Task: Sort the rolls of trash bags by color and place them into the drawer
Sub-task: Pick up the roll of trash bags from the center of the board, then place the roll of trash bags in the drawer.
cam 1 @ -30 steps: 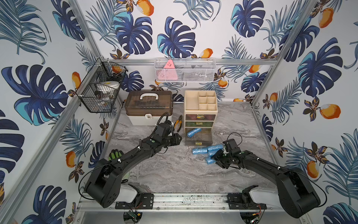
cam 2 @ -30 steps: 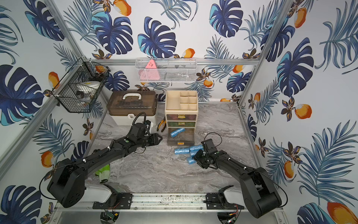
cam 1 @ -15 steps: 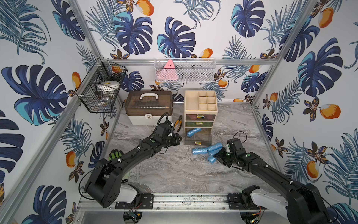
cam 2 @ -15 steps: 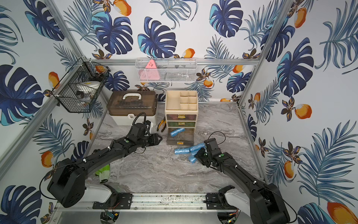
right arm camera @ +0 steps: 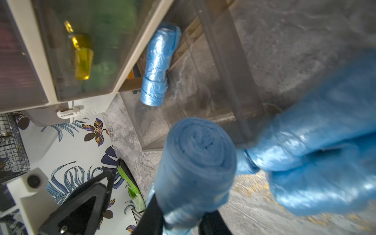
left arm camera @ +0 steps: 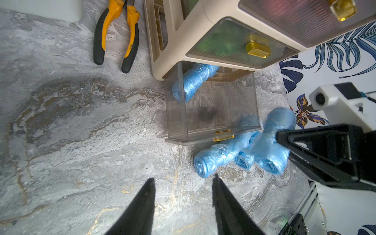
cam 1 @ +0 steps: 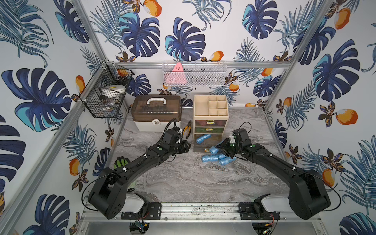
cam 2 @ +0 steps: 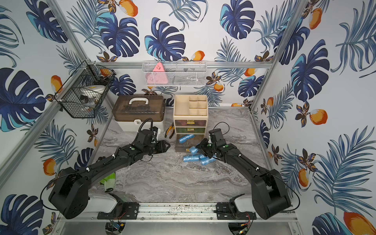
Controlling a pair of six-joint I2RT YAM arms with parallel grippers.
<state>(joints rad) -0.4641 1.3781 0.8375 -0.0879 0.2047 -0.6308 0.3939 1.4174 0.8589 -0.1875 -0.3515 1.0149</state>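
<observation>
Seen in a top view, the right gripper [cam 1: 219, 150] hung at about 3 o'clock from the pulled-out bottom drawer [cam 1: 200, 145]. Its jaws were pinched on a blue roll [cam 1: 213, 150], which was lifted off the table [cam 1: 183, 179]. In the right wrist view the roll's coiled end [right arm camera: 195, 168] faced the camera. The grip was taken across its body, likely so it could drop in lengthwise.

One roll in the drawer [left arm camera: 193, 81] lay toward the 12 o'clock end, half under the cabinet, leaving the front free. The loose rolls [cam 1: 209, 158] were bunched at 6 o'clock, just beside the drawer's front wall, which made for a short carry. The middle drawer [left arm camera: 234, 44] was closed and showed green through its front; the top drawer [left arm camera: 305, 20] showed pink. I judged that blue was the colour left to sort.

The left gripper [left arm camera: 183, 180] stood at the drawer's 9 o'clock, about half open and holding nothing. It was apparently keeping clear of the right arm.
</observation>
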